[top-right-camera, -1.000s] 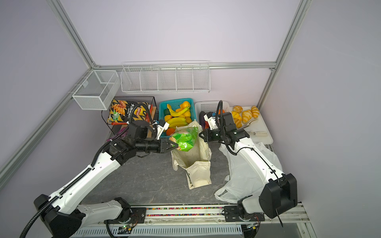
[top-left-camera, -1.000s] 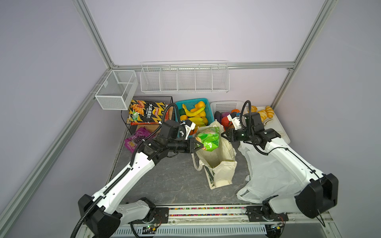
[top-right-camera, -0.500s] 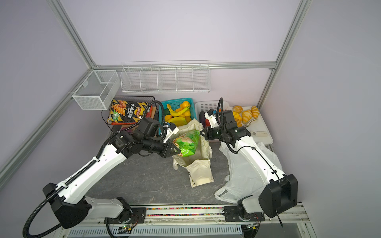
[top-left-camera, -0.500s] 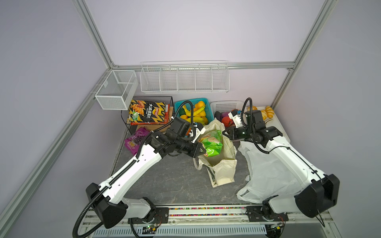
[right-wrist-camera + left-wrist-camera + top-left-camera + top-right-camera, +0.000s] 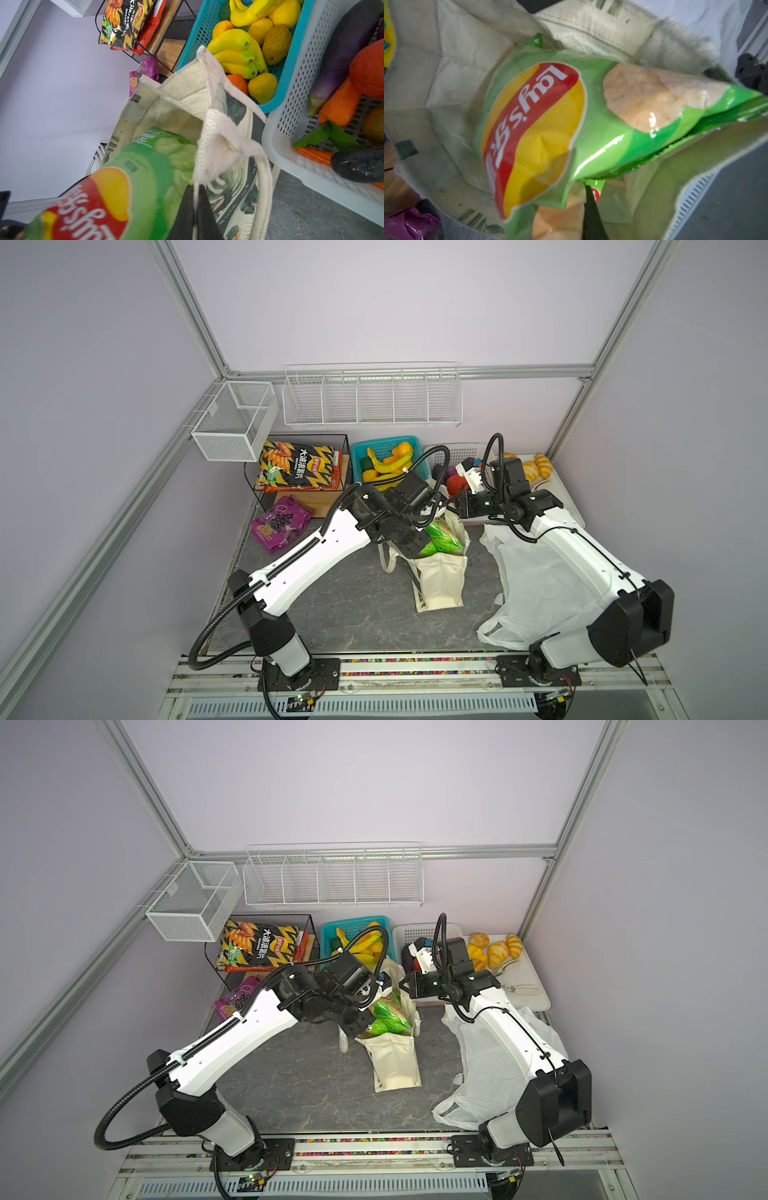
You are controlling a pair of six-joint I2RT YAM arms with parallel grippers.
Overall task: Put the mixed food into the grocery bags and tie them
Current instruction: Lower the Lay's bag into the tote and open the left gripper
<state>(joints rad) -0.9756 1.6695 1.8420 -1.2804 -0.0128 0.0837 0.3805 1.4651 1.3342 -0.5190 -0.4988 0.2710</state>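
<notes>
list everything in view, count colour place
canvas tote: 1, cream, mid table
chip packet: 1, green, in tote's mouth
plastic bag: 1, white, right of tote
snack packet: 1, purple, left table
chip bag: 1, black-yellow, back left
fruit basket: 1, teal, back
vegetable basket: 1, white, back
bread tray: 1, white, back right
wire shelves: 2, white, walls
left gripper: shut on chip packet
right gripper: shut on canvas tote's edge
</notes>
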